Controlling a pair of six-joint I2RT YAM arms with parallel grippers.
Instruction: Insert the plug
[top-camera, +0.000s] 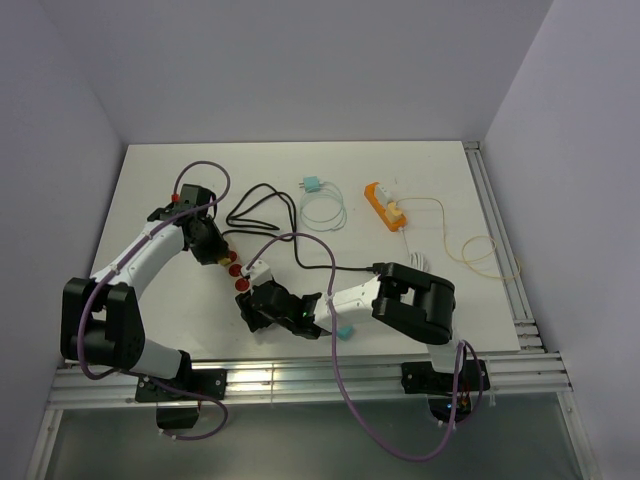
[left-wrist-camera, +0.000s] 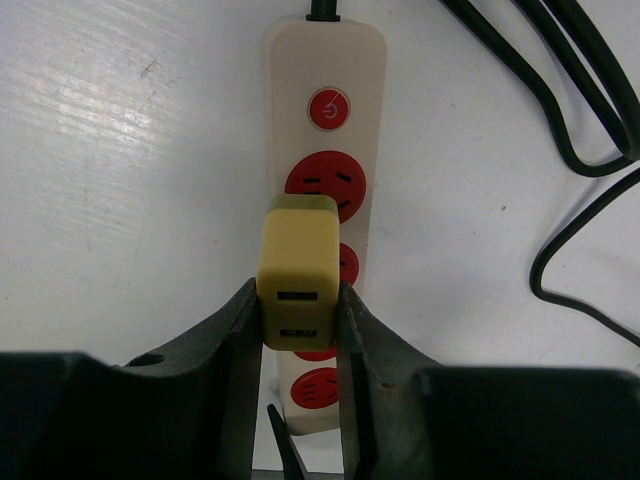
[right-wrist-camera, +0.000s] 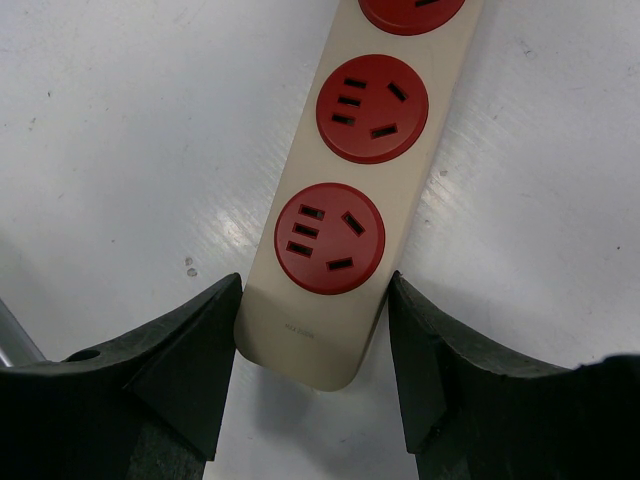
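My left gripper (left-wrist-camera: 297, 293) is shut on a cream plug (left-wrist-camera: 298, 262), its fingers pressing both side faces. The plug stands over the second red socket of the beige power strip (left-wrist-camera: 326, 55), below the red switch (left-wrist-camera: 329, 108); its prongs are hidden. In the right wrist view my right gripper (right-wrist-camera: 315, 290) is shut on the strip's near end (right-wrist-camera: 310, 330), one finger against each long side. From above, the left gripper (top-camera: 212, 245) and right gripper (top-camera: 255, 303) meet over the strip (top-camera: 238, 276) near the table's front left.
The strip's black cable (top-camera: 262, 205) loops across the middle of the table. A teal plug (top-camera: 311, 186) with a coiled white cable lies at the back. An orange power strip (top-camera: 383, 206) with a pale cable (top-camera: 480, 250) sits at the back right.
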